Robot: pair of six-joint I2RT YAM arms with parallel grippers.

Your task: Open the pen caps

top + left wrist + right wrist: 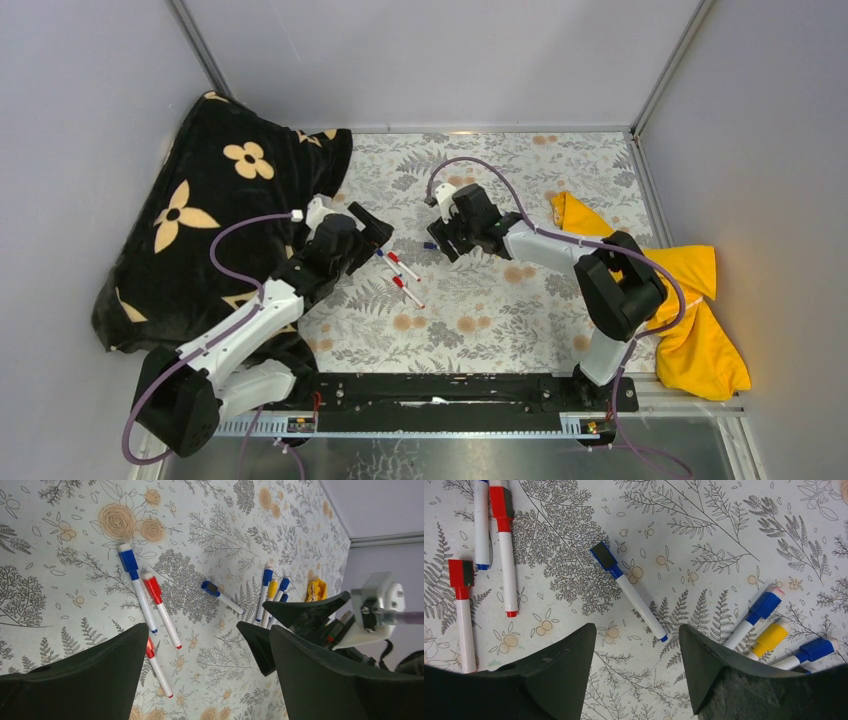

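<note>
Nothing legible anywhere: black patches on the sides of the small plastic pen caps [604, 558], too small to tell label from clip, and plain white barrels as far as can be seen.

Scattered over a floral-printed surface [480, 310] of grey leaves and tan blossoms: thin white-barrelled marker pens [636, 600], every cap on. Under the left jaws, a group of 3 lying roughly parallel (1 blue-capped pen [137, 587] and 2 red-capped pens [162, 612]), close together. Alone in the middle, between the 2 arms: a single blue-capped pen [225, 599], set at an angle. Just beside the right jaws: a tight cluster of blue caps with 1 yellow cap [770, 639], barrels converging.

Left jaws spread wide, pinching nothing, hanging above the group of 3. Right jaws likewise spread and empty, poised over the tip of the single blue-capped pen, with the cluster off to 1 side.

Hard to make out: barrels of the cluster cut off behind a black finger in the right wrist view, so 3 caps sure, a 4th only suggested in the left wrist view. Cap of the nearest red pen half hidden behind the left finger. From above, the cluster wholly covered by the right wrist.

Edges: black cloth with yellow flowers [200, 200] heaped over the rear left corner and under the left arm; crumpled yellow cloth [700, 320] along the right edge; grey walls [440, 60] on 3 sides. Bare patterned surface between the pens and the black base rail [450, 390], and more behind the pens toward the back wall.
</note>
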